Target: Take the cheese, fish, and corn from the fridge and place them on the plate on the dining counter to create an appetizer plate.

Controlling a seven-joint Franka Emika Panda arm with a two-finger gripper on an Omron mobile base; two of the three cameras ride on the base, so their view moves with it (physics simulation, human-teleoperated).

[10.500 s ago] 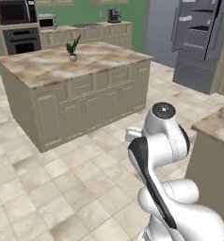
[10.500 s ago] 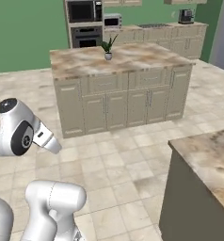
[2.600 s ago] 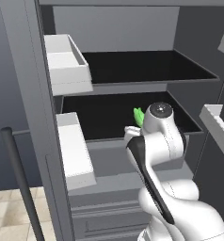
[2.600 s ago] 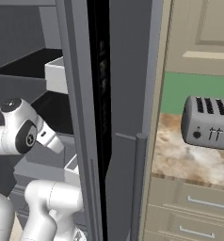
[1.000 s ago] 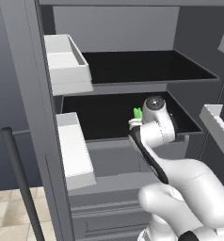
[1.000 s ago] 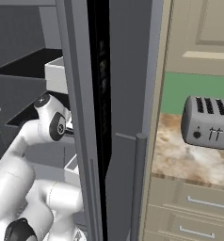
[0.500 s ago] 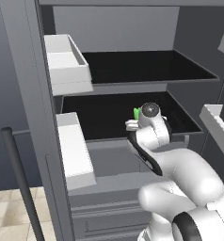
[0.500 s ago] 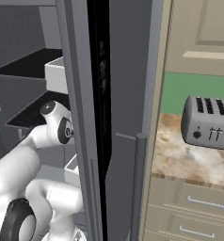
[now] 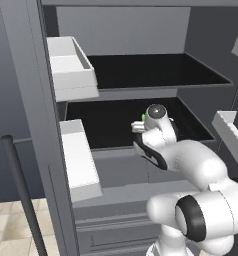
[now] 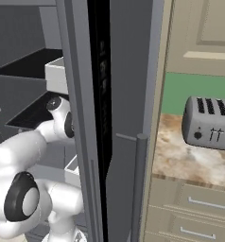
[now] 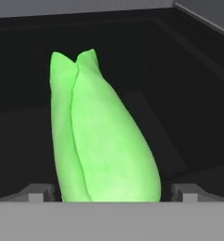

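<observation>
The grey fridge (image 9: 26,75) stands open, and my arm reaches into its lower black shelf (image 9: 106,120). The corn (image 11: 100,136), a bright green husked cob, lies on that shelf with its pointed end away from the hand; a sliver of the corn (image 9: 143,117) peeks out beside my wrist. In the hand view my gripper (image 11: 112,194) is open, with one fingertip (image 11: 38,192) on each side of the cob's near end and a small gap at both. The cheese, fish, plate and dining counter are out of view.
White door bins (image 9: 71,65) hang on the left door above a long dark bar handle (image 9: 21,190). Another bin (image 9: 231,130) juts in at the right. A fridge door edge (image 10: 119,118) stands beside a toaster (image 10: 211,123) on a marbled counter (image 10: 180,160).
The base has come from the kitchen island to the open fridge. Over the last second the arm stretched forward into the lower shelf toward the corn. The jaws stayed wide.
</observation>
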